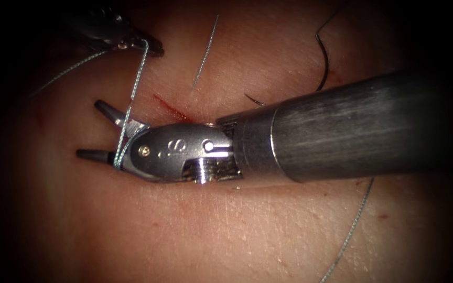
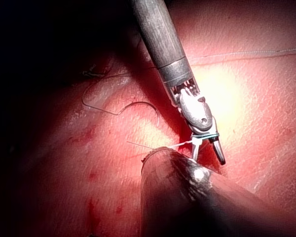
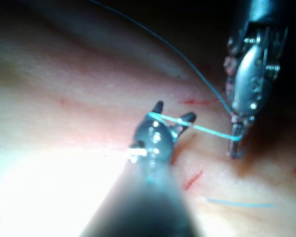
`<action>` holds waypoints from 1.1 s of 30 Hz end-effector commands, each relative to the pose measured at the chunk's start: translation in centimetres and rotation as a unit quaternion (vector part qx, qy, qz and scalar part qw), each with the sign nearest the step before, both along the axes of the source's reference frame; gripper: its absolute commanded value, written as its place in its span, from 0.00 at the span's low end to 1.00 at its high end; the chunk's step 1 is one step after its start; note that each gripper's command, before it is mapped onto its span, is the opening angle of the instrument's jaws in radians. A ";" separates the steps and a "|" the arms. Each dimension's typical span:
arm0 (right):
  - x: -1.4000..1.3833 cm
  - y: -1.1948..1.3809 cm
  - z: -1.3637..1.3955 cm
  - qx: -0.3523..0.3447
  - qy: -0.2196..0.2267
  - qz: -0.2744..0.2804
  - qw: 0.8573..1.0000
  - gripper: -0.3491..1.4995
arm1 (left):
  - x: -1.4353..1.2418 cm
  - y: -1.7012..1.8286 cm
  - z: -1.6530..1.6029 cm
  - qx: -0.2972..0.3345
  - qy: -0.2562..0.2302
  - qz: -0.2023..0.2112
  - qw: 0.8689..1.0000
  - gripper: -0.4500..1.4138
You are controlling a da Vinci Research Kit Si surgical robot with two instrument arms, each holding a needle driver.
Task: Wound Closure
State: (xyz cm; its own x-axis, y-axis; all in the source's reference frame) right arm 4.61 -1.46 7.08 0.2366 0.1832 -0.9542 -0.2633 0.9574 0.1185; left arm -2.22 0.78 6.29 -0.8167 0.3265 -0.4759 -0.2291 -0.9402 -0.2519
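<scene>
The right pincer [image 1: 94, 131] lies over the tissue [image 1: 195, 230] just beside the cut [image 1: 170, 106], its jaws spread and grasping nothing; the blue thread [image 1: 132, 99] wraps around the base of the jaws. The left pincer [image 1: 141, 46] is clenched on that thread, which runs taut between the two tools. The curved needle [image 1: 324, 63] lies free on the tissue, right of the cut, held by neither tool. A cut end of thread [image 1: 205, 52] rests near the cut.
</scene>
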 end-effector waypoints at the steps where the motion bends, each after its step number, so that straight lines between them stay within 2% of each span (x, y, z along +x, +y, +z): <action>1: 0.03 -0.02 0.00 0.000 0.006 0.003 1.000 0.83 | -0.07 -0.03 0.10 0.001 -0.003 0.002 1.000 0.00; 7: -0.06 0.03 -0.12 -0.007 0.038 0.015 0.999 0.83 | -0.10 -0.06 0.35 0.000 -0.005 0.010 1.000 0.00; 13: -0.21 0.06 -0.15 -0.013 0.045 0.041 0.998 0.83 | -0.07 -0.14 0.39 0.000 -0.007 0.011 1.000 0.00; 18: -0.40 0.22 -0.21 -0.024 0.080 0.076 0.994 0.82 | 0.02 -0.28 0.44 -0.004 -0.011 0.018 1.000 0.00; 22: -0.52 0.32 -0.28 -0.026 0.089 0.106 0.990 0.81 | 0.10 -0.41 0.47 -0.007 -0.011 0.021 1.000 0.00; 29: -0.58 0.43 -0.29 -0.029 0.083 0.158 0.984 0.81 | 0.11 -0.60 0.38 -0.007 -0.013 0.024 1.000 0.00; 33: -0.75 0.47 -0.25 -0.029 0.067 0.182 0.981 0.79 | 0.10 -0.73 0.31 -0.008 -0.016 0.024 1.000 0.00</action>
